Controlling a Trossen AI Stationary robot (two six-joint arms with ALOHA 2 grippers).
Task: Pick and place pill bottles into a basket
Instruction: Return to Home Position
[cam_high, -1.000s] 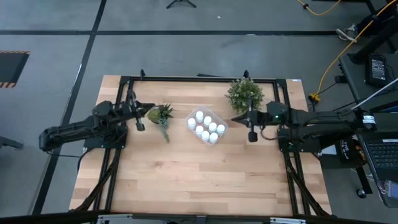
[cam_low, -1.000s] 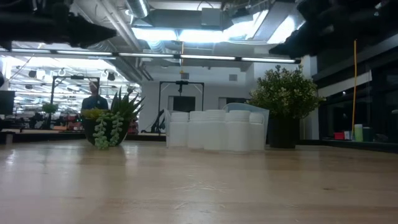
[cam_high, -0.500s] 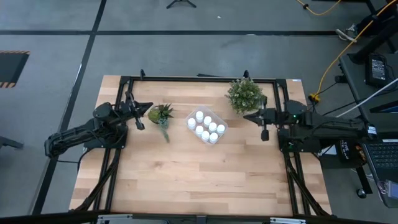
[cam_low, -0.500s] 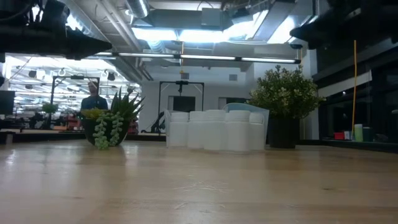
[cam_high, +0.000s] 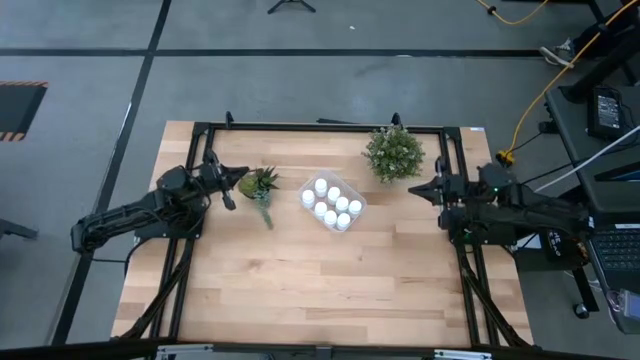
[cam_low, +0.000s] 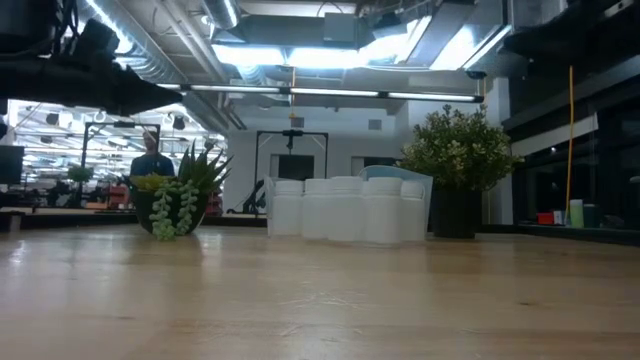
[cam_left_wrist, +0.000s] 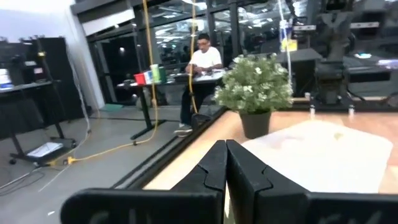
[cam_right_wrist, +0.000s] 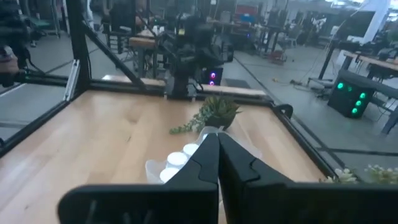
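Several white pill bottles (cam_high: 331, 203) stand upright inside the clear plastic basket (cam_high: 356, 216) at the table's far middle. They also show in the low view (cam_low: 340, 210) and the right wrist view (cam_right_wrist: 176, 160). My left gripper (cam_high: 228, 183) is shut and empty. It hovers just left of a small succulent plant (cam_high: 259, 184). My right gripper (cam_high: 420, 190) is shut and empty. It hovers near the table's right edge, right of the basket and below the bushy plant (cam_high: 393, 153). Both wrist views show the fingers closed together (cam_left_wrist: 226, 157) (cam_right_wrist: 217, 151).
The succulent (cam_low: 180, 200) stands left of the basket and the bushy plant (cam_low: 458, 150) stands to its far right. A black frame (cam_high: 300, 127) runs around the table's far and side edges. Bare wood lies on the near half. A person sits beyond the table (cam_left_wrist: 202, 59).
My right gripper has drawn back from beside the basket toward the table's right edge, staying shut. The bottles and basket have not moved.
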